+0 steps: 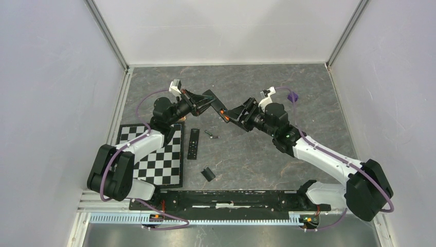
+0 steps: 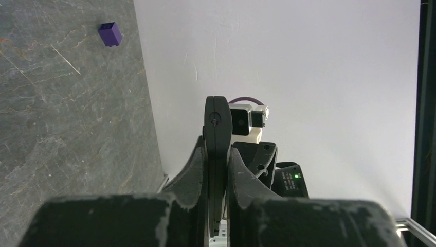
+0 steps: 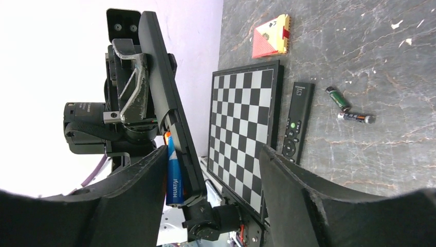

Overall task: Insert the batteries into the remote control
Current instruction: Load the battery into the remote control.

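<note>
The left gripper was clamped on the remote control, its two fingers pressed flat against the slim black bar's faces. In the left wrist view the bar showed edge-on, rising straight out from between those fingers.

The right gripper stood with its jaws wide apart around the remote's free end. That end sat close against one finger, with a clear gap to the other. Whether the near finger touched the bar could not be made out.

The blue battery lay in the remote's open bay, between the right gripper's fingers and hard by the near one. Its long axis ran along the remote's own length. An orange bit showed at its far end; whether that was the cell's tip or a second cell could not be told. The rest of the bay was hidden behind the bar's edge.

From above, the remote ran slantwise from the left gripper towards the right gripper, held off the table.

Beyond the right gripper's open jaws, down on the table, lay a second remote beside a checkerboard, with two loose cells just past it.
</note>
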